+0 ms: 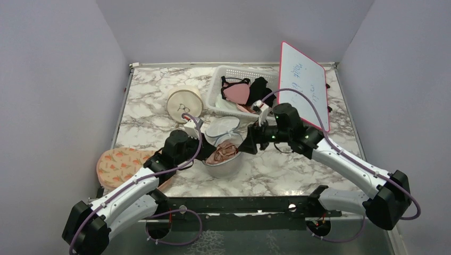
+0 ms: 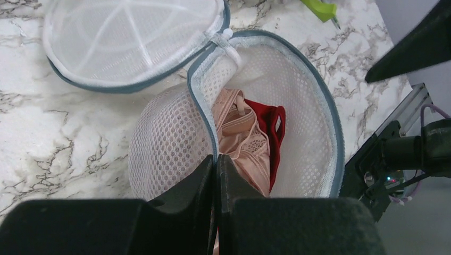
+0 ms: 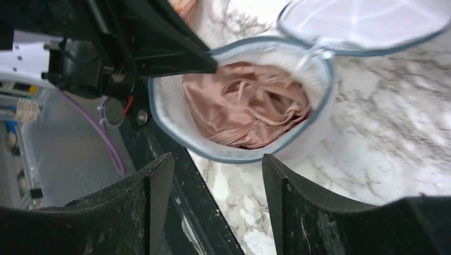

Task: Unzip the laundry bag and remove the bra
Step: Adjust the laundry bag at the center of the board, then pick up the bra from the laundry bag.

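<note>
Laundry bag (image 1: pixel 227 163): front-centre on marble table (image 1: pixel 298 170), unzipped, lid (image 2: pixel 133 37) flipped back, pink bra (image 3: pixel 244 103) inside. Left gripper (image 2: pixel 215 160): pinched tight on near bag rim. Right gripper (image 3: pixel 215 162): spread wide, empty, just beside bag.

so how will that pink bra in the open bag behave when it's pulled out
Probably floppy: the bra lies crumpled in folds, so it should drape. Likely light, thin fabric. The red fabric beside it may come along, and the soft mesh laundry bag could lift too.
</note>
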You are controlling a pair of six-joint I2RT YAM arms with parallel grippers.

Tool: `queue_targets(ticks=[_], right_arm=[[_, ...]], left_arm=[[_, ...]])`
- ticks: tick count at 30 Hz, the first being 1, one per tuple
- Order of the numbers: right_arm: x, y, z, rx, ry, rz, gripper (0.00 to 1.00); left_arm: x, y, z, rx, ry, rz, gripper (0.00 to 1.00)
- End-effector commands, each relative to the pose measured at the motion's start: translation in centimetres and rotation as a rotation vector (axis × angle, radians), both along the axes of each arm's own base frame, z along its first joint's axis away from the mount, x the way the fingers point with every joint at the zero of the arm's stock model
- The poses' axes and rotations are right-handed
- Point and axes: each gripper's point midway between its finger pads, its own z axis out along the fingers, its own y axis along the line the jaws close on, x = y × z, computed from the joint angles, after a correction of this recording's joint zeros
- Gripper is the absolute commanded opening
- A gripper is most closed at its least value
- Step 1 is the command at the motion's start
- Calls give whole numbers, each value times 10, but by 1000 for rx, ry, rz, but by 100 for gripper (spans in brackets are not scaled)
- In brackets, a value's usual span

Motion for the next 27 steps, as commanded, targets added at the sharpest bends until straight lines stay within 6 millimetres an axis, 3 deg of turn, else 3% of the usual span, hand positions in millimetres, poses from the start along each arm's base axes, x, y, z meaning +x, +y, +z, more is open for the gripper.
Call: queue_targets(ticks=[1, 6, 10, 13, 17, 27], right_arm=[[-16, 28, -6, -51, -25, 61, 60], [-27, 59, -18, -140, -53, 82, 57], [-17, 71, -20, -176, -87, 47, 57], [3, 71, -26, -235, -110, -48, 56], [18, 68, -49, -361, -62, -137, 55], [8, 58, -84, -411, 24, -174, 56]], left_arm=[[-1, 0, -6, 14, 30, 0, 0], [3, 3, 7, 5, -5, 24, 0], [4, 7, 12, 20, 1, 48, 0], [3, 9, 10, 29, 9, 53, 0], [1, 8, 8, 14, 25, 57, 0], [1, 2, 25, -72, 10, 61, 0]])
